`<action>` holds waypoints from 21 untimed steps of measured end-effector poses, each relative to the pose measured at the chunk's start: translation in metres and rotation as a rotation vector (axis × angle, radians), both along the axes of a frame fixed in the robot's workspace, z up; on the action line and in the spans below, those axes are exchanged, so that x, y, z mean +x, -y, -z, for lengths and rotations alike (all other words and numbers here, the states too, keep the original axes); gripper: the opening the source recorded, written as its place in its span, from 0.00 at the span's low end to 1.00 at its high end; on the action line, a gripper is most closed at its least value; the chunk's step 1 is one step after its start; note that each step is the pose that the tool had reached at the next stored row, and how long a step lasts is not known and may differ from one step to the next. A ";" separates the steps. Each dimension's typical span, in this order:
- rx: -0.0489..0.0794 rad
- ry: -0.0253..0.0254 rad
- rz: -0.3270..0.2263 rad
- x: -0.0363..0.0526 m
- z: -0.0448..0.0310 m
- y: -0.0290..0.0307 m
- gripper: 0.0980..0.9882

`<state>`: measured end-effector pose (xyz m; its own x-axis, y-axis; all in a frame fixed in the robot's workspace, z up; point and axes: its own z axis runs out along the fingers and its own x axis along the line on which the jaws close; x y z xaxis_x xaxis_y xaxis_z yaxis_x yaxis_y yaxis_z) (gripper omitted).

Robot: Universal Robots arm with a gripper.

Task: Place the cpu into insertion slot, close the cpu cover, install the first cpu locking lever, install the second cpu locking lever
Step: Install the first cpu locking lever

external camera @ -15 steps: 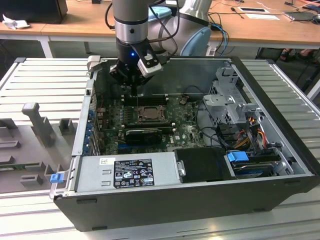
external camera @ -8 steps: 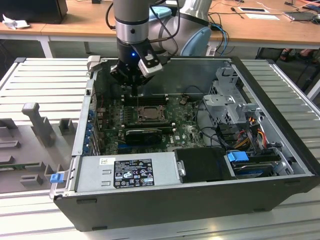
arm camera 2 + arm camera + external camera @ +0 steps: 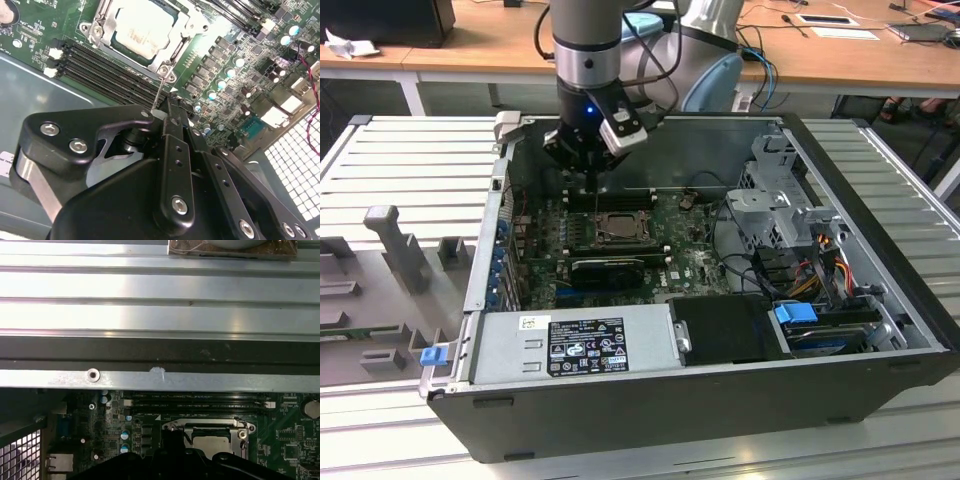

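The cpu (image 3: 137, 32) lies in the insertion slot (image 3: 590, 235) at the middle of the motherboard (image 3: 30, 30), framed by the lowered cpu cover (image 3: 167, 52). Just beyond, at the slot's far edge, the gripper (image 3: 165, 111) is pinched closed beside a thin, upright locking lever (image 3: 158, 92), near the computer case's far wall (image 3: 710, 150).

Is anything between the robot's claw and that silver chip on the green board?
No obstacle visible. The gripper hangs close beside the cpu; just a thin lever rod spans the gap.
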<state>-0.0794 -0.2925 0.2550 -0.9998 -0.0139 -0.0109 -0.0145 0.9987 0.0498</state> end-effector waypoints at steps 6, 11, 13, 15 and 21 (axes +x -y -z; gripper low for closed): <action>0.000 0.0001 0.000 0.0051 0.0012 0.0000 0.01; 0.000 0.0000 0.000 0.0084 0.0020 0.0000 0.01; 0.000 0.0000 0.000 0.0099 0.0023 0.0000 0.01; 0.000 0.0001 0.000 0.0112 0.0027 0.0000 0.01; 0.023 -0.0001 0.000 0.0140 0.0034 0.0003 0.01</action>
